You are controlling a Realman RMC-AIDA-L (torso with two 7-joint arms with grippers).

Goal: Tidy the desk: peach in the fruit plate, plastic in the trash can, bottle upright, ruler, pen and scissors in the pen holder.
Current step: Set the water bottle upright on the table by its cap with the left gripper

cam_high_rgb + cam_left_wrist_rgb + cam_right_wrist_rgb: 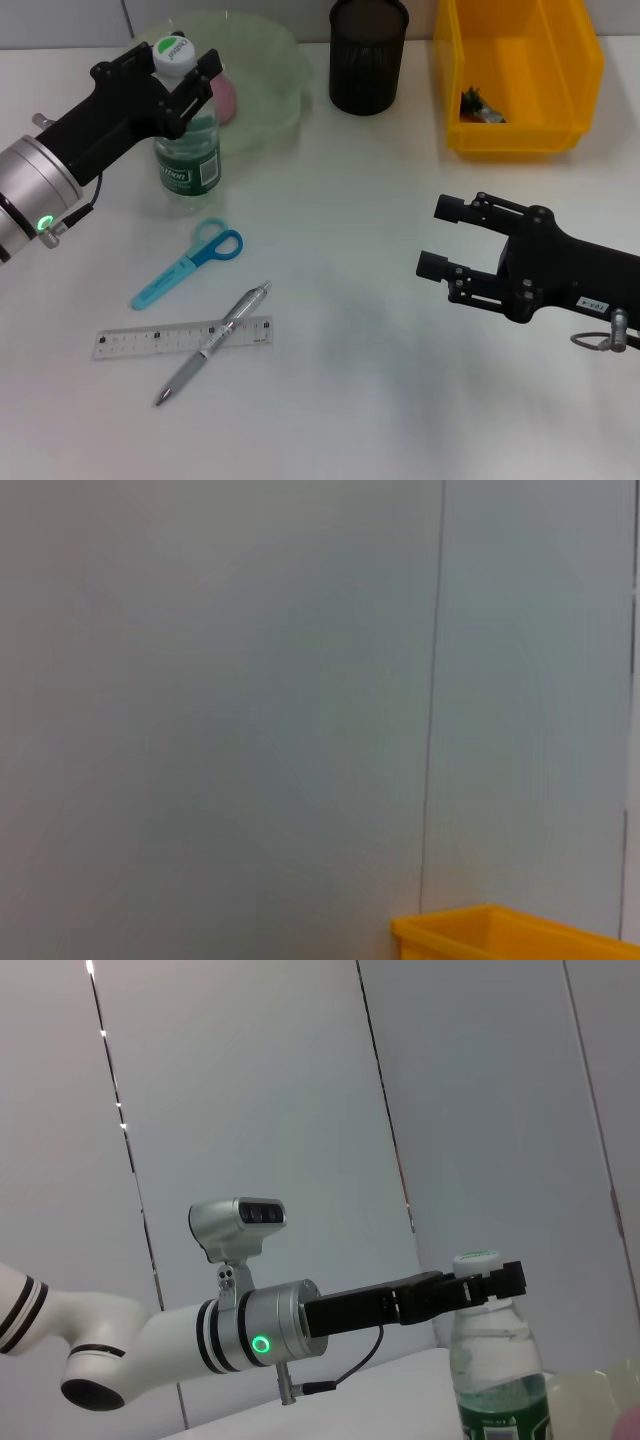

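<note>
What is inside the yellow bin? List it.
The yellow bin holds one small crumpled dark-green and silver-grey piece near its front left corner. The front wall hides the floor nearest the camera.

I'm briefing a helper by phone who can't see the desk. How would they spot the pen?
Start at the green-labelled bottle on the desk's left side and come toward the robot, past the blue scissors. The pen lies diagonally across the clear ruler: silver and slim, the only metallic item there.
</note>
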